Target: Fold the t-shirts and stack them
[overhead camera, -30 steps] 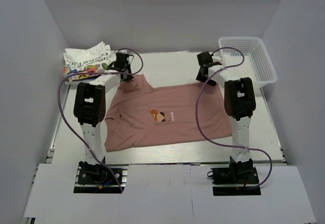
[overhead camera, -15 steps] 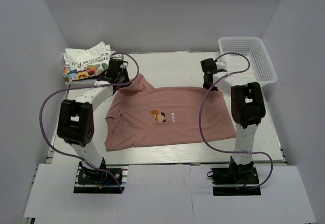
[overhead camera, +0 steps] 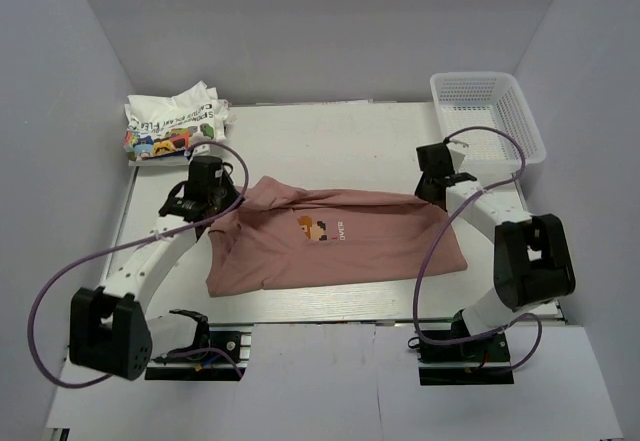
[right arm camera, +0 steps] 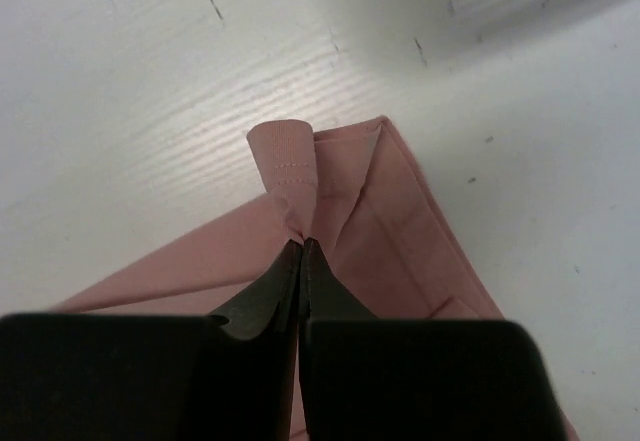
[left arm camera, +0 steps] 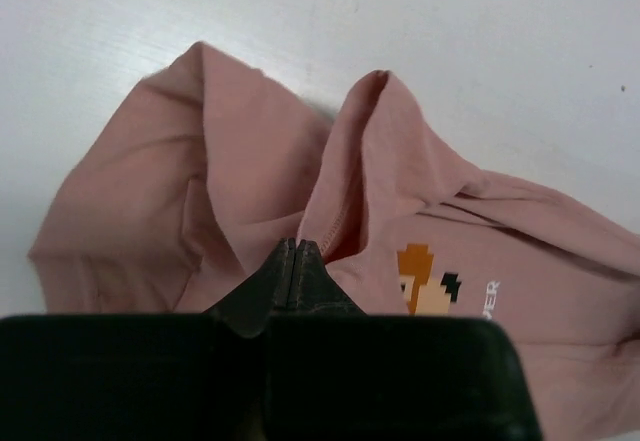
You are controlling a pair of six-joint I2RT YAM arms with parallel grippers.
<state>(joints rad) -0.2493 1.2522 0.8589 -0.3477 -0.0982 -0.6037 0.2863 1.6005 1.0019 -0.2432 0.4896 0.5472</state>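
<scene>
The dusty-pink t-shirt (overhead camera: 340,246) lies across the middle of the table, its pixel print (overhead camera: 312,227) facing up and its far edge lifted and drawn toward the near side. My left gripper (overhead camera: 228,201) is shut on the pink cloth at the shirt's far left, by a raised fold (left arm camera: 360,161); its fingertips (left arm camera: 295,249) pinch the fabric. My right gripper (overhead camera: 433,194) is shut on the shirt's far right corner; the hemmed edge (right arm camera: 285,166) curls up out of its closed jaws (right arm camera: 302,246). The white t-shirt (overhead camera: 172,123) with colourful print sits crumpled at the far left corner.
A white mesh basket (overhead camera: 495,116) stands at the far right corner, just behind the right arm. Bare white table (overhead camera: 330,141) stretches behind the pink shirt. Grey walls close in on both sides and the back. Purple cables loop from both arms.
The right gripper has shut on the shirt's far right corner. Both arms have swung toward the near side, dragging the pink shirt's far edge with them and narrowing the spread cloth.
</scene>
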